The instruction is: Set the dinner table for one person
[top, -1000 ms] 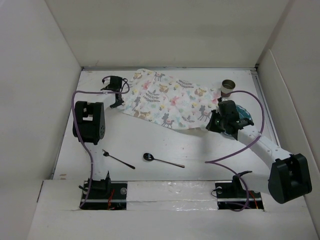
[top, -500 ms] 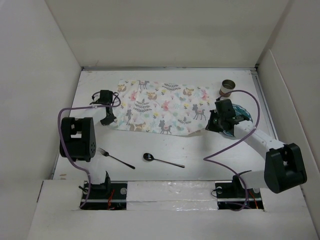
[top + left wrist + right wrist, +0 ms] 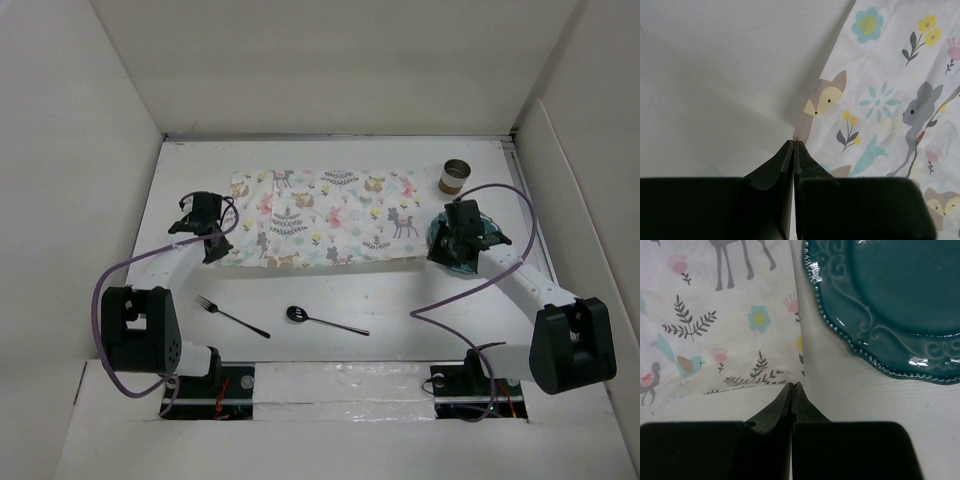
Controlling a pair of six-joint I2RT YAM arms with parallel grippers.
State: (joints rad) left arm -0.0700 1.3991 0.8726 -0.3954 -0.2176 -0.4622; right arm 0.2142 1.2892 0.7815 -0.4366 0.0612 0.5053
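Note:
The animal-print mat [image 3: 325, 215] lies on the white dinner table [image 3: 400, 300] with its near edge held up, its long side running left to right. My left gripper [image 3: 212, 250] is shut on the mat's near-left corner; in the left wrist view the corner [image 3: 802, 131] runs into the closed gripper tips [image 3: 794, 143]. My right gripper [image 3: 437, 252] is shut on the near-right corner, where the mat [image 3: 715, 315] meets the closed tips [image 3: 794, 385]. A teal plate [image 3: 890, 300] sits just right of that corner, partly hidden under the right wrist [image 3: 490, 232].
A brown cup [image 3: 456, 176] stands at the back right, beyond the plate. A fork [image 3: 230, 316] and a dark spoon [image 3: 325, 320] lie near the front edge, between the two arm bases. White walls enclose the table on three sides.
Both grippers have drawn the mat toward the near side and spread it out. It was tilted and rumpled at the back; now it is spread square, its near edge still held up. The left arm has swung leftward and nearer.

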